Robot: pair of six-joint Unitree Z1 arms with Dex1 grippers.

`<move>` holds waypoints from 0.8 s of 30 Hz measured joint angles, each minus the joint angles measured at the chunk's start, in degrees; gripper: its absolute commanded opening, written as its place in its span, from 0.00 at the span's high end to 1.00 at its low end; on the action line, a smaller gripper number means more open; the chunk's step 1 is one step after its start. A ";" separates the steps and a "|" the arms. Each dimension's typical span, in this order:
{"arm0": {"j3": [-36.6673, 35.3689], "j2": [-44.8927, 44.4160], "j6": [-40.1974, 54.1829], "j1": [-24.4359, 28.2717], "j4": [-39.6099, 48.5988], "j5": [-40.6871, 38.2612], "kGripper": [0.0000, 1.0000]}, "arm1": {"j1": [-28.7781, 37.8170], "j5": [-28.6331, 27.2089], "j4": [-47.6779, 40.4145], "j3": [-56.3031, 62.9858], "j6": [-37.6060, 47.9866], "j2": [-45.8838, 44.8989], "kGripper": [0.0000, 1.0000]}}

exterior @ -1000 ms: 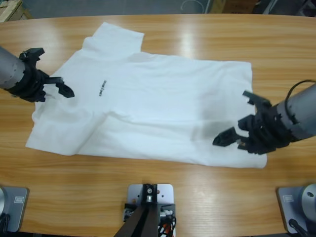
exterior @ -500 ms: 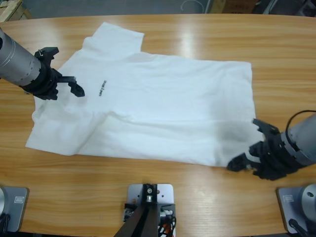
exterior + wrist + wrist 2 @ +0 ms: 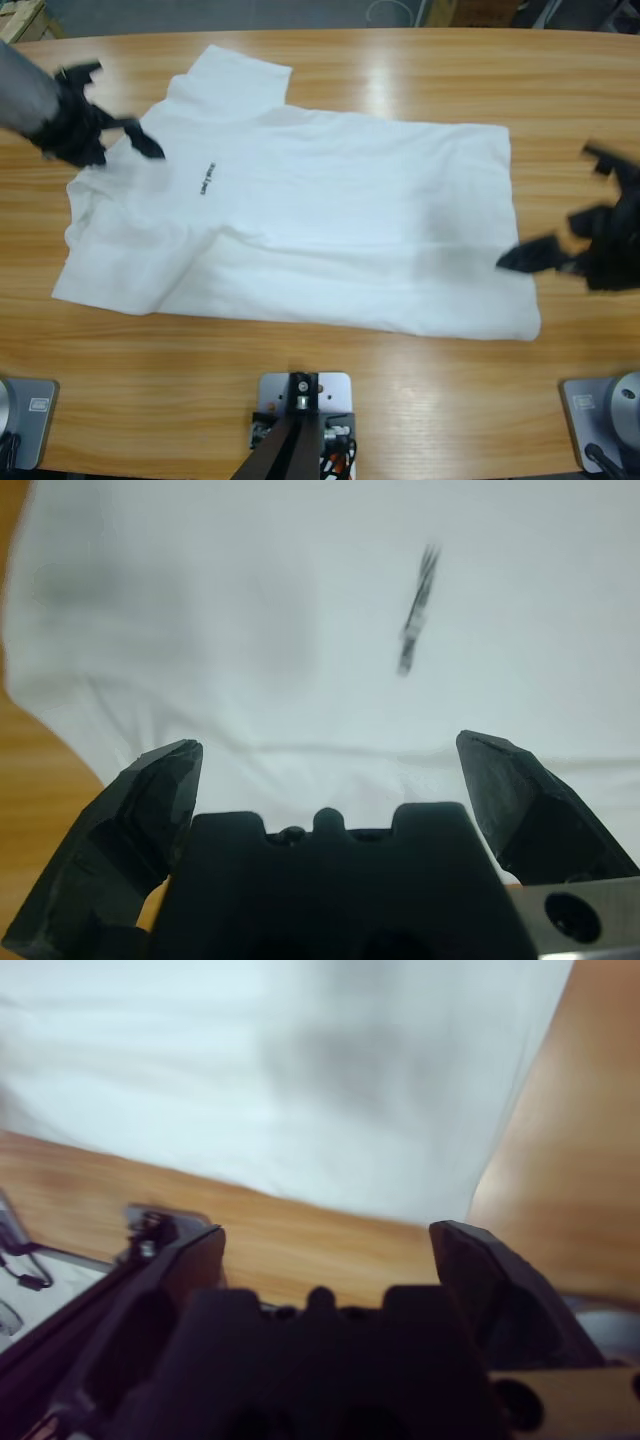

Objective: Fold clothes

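The clothes are one white T-shirt (image 3: 310, 215) lying flat on the wooden table (image 3: 400, 400), with a small dark logo (image 3: 207, 178) on the chest. My left gripper (image 3: 113, 110) hovers open at the shirt's upper left, by the shoulder area. The left wrist view looks over white cloth (image 3: 250, 600) and the logo (image 3: 418, 610) between the spread jaws of the left gripper (image 3: 325, 765). My right gripper (image 3: 558, 208) is open just off the shirt's right edge. In the right wrist view the right gripper (image 3: 325, 1240) faces the shirt's edge (image 3: 300, 1080) and bare wood.
Bare wood surrounds the shirt, with wide strips along the front edge (image 3: 150, 400) and at the far right (image 3: 580, 90). Beyond the table's far edge lies a grey floor (image 3: 200, 12), with a wooden crate (image 3: 20, 18) at the upper left corner.
The left gripper has moved up and left, toward the shirt's far shoulder. The right gripper has swung from the shirt's near right corner toward the far side, staying open.
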 measured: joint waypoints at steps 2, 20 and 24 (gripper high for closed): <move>-5.41 0.62 3.68 3.98 2.71 -2.55 0.01 | -7.16 2.96 1.05 -2.72 -5.91 0.33 0.18; -61.39 33.37 14.76 23.75 33.10 -28.26 0.05 | -31.09 10.69 13.04 -32.80 -23.29 27.50 0.18; -69.68 40.27 14.90 24.81 36.31 -30.09 0.05 | -32.19 10.68 12.43 -32.80 -23.30 29.01 0.18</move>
